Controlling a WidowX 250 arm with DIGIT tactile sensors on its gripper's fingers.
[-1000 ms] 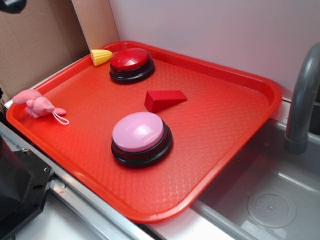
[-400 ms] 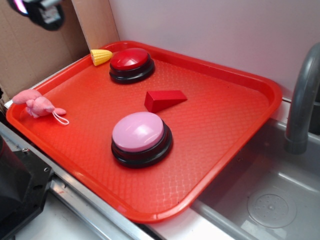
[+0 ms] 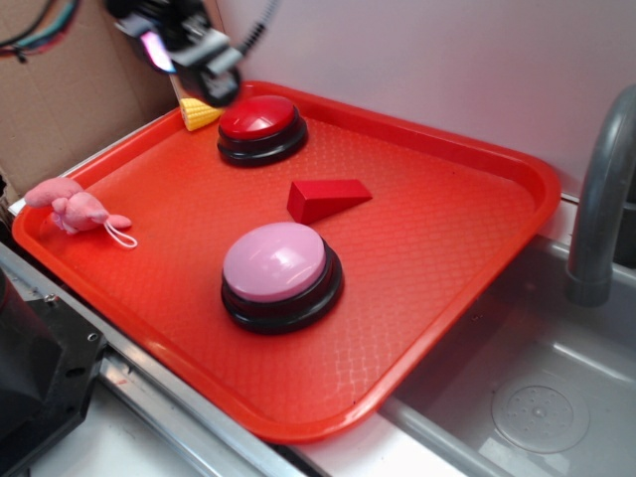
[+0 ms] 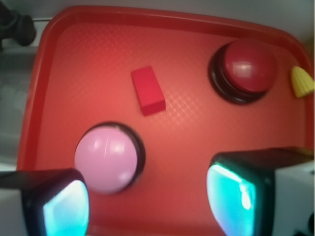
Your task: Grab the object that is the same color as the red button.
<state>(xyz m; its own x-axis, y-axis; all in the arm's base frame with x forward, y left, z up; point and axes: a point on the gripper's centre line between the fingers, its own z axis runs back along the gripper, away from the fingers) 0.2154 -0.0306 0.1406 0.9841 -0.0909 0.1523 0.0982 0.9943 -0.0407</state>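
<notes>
Red textured plastic tray (image 3: 437,248) holds everything, sitting beside a grey metal sink (image 3: 537,397) with a grey faucet (image 3: 601,199). Upon the tray, a pink-domed button on a black round base (image 3: 278,273) sits nearest the front edge, and the glossy red-domed button on a black base (image 3: 260,127) lies toward the back. Above the tray's back left corner hangs the black end effector (image 3: 189,50), empty, its two fingers (image 4: 236,191) spread wide in the wrist view. Between the two buttons lies the small red wedge-shaped block (image 3: 326,199), touching neither. A pink plush toy (image 3: 75,207) rests on the left rim; a yellow corn-shaped piece (image 3: 199,112) sits just beside the red button.
</notes>
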